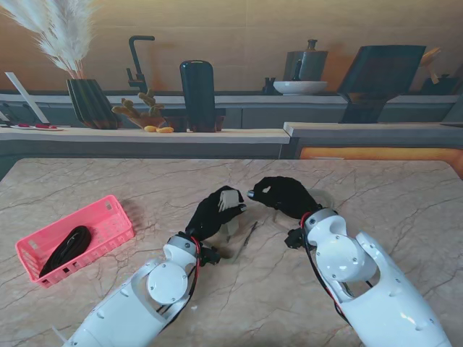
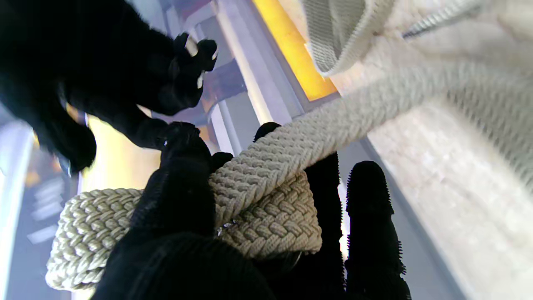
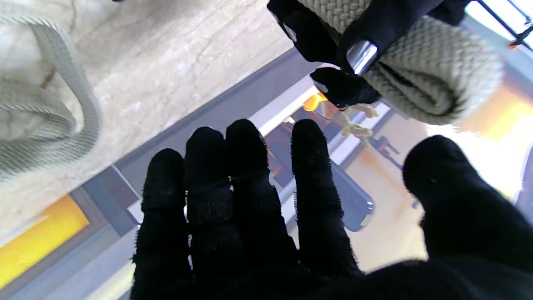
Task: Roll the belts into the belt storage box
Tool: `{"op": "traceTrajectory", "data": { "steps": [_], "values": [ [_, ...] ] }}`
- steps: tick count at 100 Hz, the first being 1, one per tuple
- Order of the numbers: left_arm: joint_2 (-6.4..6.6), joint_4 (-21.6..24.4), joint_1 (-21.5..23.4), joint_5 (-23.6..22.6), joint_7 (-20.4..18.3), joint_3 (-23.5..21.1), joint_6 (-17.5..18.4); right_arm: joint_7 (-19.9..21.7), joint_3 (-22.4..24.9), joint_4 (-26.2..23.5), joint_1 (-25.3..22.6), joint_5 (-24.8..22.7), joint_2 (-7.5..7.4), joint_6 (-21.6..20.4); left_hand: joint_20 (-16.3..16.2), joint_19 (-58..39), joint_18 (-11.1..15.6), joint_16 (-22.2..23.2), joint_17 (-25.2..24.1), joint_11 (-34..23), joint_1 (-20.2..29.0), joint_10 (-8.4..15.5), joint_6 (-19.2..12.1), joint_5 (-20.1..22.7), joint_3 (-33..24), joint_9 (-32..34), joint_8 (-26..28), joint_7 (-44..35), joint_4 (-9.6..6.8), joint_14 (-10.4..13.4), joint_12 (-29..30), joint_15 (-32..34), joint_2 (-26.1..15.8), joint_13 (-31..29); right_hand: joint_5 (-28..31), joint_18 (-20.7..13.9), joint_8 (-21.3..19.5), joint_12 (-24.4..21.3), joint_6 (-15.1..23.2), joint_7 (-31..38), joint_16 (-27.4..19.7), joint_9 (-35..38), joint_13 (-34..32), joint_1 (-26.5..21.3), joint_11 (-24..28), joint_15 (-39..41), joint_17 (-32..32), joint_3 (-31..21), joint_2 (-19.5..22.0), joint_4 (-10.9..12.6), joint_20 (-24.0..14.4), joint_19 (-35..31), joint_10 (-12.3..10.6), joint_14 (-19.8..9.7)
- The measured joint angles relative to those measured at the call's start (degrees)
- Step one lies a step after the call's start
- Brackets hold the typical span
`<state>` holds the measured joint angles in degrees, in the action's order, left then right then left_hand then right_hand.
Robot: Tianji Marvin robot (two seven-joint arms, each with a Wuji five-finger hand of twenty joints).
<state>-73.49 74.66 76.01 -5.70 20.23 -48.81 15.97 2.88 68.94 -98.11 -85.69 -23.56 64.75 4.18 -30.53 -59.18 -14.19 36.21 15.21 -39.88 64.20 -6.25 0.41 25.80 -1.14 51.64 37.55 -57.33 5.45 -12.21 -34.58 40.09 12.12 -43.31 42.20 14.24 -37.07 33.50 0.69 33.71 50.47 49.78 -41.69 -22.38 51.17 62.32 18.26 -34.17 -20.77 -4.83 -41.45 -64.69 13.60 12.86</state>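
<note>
Both white forearms rise from the near edge of the stand view, and I read across from the left. Far left on the marble worktop (image 1: 145,303) sits the pink belt storage box (image 1: 108,217), with a black belt (image 1: 66,248) lying coiled in it. Toward the middle, my left robot hand (image 1: 210,211), in a black glove, is closed around the cream braided belt (image 1: 230,199). From the left wrist camera I see the rolled part of that belt (image 2: 266,216) pressed between the thumb and the fingers (image 2: 370,208), with a loose length running off toward the worktop. A thin dark strip (image 1: 251,235) lies on the marble between the two arms; I cannot tell what it is. Right of it, my right robot hand (image 1: 286,194) is just beside the left one. Its wrist camera shows the fingers (image 3: 245,175) stretched out and apart, gripping nothing, with the roll (image 3: 433,79) in the other glove just beyond the fingertips. More cream webbing lies slack on the marble at that view's edge.
</note>
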Motion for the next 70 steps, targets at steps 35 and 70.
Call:
{"op": "traceTrajectory", "data": {
  "steps": [35,70],
  "values": [
    [-0.70,3.6,2.5,7.0,-3.6,-1.2,-3.0,-2.7,3.5,1.8,-2.0,-14.6,-2.06,-20.8,0.0,0.8,0.0,0.0,-1.5,0.9,1.6,0.0,0.0,-2.3,2.6,-1.7,-1.0,1.8,-0.03,0.0,-0.1,-0.6,-2.4,1.7,-25.2,-4.4,2.5,-2.1,12.6,-0.8,-2.6,-16.4,2.5,-2.3,-8.0,-8.4,0.3,-6.0,-11.7,-0.1,0.0,8.3,-5.5,-9.0],
    [-0.23,4.2,2.8,6.8,-5.1,-0.6,-1.3,-5.5,-1.9,5.7,1.8,-12.1,-2.11,-23.3,-0.1,0.8,0.0,1.4,-1.4,-0.7,1.6,0.0,0.0,-2.3,2.6,-1.7,-1.0,1.8,-0.03,0.0,-2.8,0.2,-2.4,1.7,-27.4,-5.2,4.2,-1.4,11.8,4.5,-2.6,-18.7,2.4,-2.3,-5.1,-6.4,2.3,-1.4,-12.4,-0.1,0.0,8.8,-5.7,-10.9]
  ]
}}
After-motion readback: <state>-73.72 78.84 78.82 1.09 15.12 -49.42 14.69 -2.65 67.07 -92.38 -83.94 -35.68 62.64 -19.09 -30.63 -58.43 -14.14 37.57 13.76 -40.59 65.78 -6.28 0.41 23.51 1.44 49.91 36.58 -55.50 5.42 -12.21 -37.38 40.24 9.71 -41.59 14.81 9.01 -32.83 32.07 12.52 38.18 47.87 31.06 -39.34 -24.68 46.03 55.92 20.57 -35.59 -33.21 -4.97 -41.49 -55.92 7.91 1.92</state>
